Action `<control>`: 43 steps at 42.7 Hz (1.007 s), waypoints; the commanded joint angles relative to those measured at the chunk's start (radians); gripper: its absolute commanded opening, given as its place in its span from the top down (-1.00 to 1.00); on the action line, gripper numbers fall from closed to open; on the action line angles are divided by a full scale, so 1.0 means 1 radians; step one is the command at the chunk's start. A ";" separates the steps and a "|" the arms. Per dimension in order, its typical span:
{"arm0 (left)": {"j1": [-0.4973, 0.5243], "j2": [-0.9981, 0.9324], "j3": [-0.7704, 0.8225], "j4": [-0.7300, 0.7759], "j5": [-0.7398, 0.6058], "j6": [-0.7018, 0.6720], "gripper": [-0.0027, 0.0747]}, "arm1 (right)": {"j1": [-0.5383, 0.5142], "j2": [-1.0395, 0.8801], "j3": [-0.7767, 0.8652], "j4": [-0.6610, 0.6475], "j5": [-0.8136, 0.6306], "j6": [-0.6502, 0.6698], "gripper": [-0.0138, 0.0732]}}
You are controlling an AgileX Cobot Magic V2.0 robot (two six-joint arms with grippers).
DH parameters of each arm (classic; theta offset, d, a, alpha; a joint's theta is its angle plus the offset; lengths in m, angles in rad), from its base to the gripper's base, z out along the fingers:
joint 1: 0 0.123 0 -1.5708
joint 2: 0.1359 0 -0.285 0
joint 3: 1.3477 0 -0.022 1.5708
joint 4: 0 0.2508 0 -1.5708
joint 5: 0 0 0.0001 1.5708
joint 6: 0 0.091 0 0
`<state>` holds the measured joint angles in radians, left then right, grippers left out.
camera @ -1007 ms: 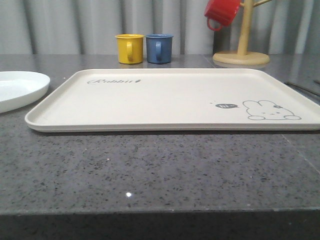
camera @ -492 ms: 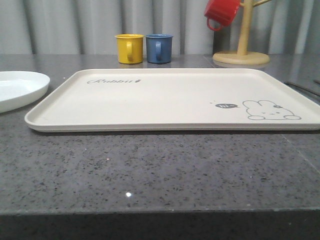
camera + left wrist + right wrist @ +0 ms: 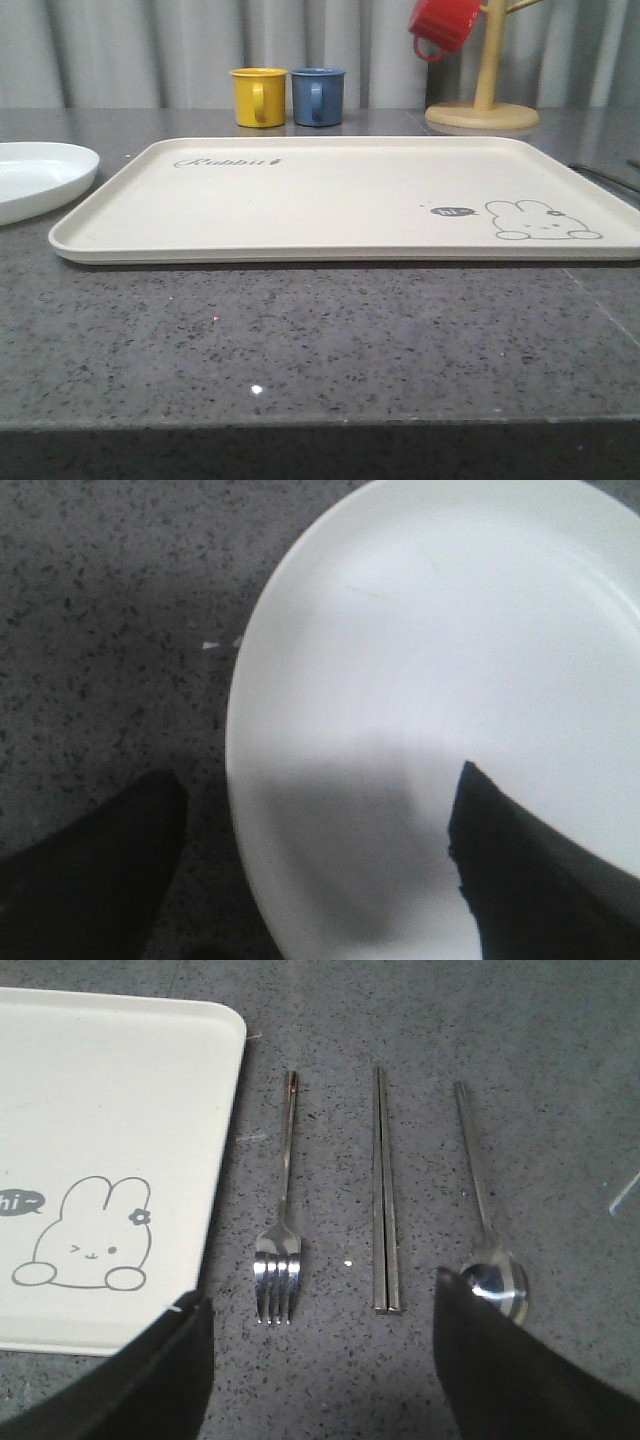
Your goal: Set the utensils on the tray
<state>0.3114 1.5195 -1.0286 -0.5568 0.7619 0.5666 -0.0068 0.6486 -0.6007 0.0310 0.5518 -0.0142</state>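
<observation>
Left end effector (image 3: 310,880) spread wide, straddling the plate (image 3: 450,660) rim at lower frame. Right end effector (image 3: 320,1360) spread above the fork (image 3: 280,1250), chopsticks (image 3: 386,1200) and spoon (image 3: 487,1230), all on the bench (image 3: 320,340). Tray (image 3: 330,195) centre frame, bare: 0 of 4 placed.

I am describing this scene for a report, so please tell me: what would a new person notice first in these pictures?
First comes the large cream tray with its rabbit drawing, bare in the middle of the speckled grey table. Beside its rabbit corner lie the fork, chopsticks and spoon in a neat parallel row on the table. The white plate sits off the tray's other side, with the open left gripper straddling its rim.
</observation>
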 commanded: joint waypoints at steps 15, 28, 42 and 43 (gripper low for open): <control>0.003 -0.003 -0.039 -0.045 -0.053 0.009 0.85 | -0.004 0.004 -0.031 -0.014 -0.068 -0.004 -0.46; 0.003 -0.042 -0.073 -0.047 -0.039 0.009 0.98 | -0.004 0.004 -0.031 -0.014 -0.068 -0.004 -0.46; -0.090 -0.109 -0.229 -0.179 0.120 0.012 0.98 | -0.004 0.004 -0.031 -0.014 -0.068 -0.004 -0.46; -0.107 -0.109 -0.232 -0.179 0.120 0.012 0.98 | -0.004 0.004 -0.031 -0.014 -0.068 -0.004 -0.46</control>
<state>0.2542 1.4516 -1.2117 -0.6678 0.8684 0.5770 -0.0068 0.6486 -0.6007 0.0295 0.5518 -0.0142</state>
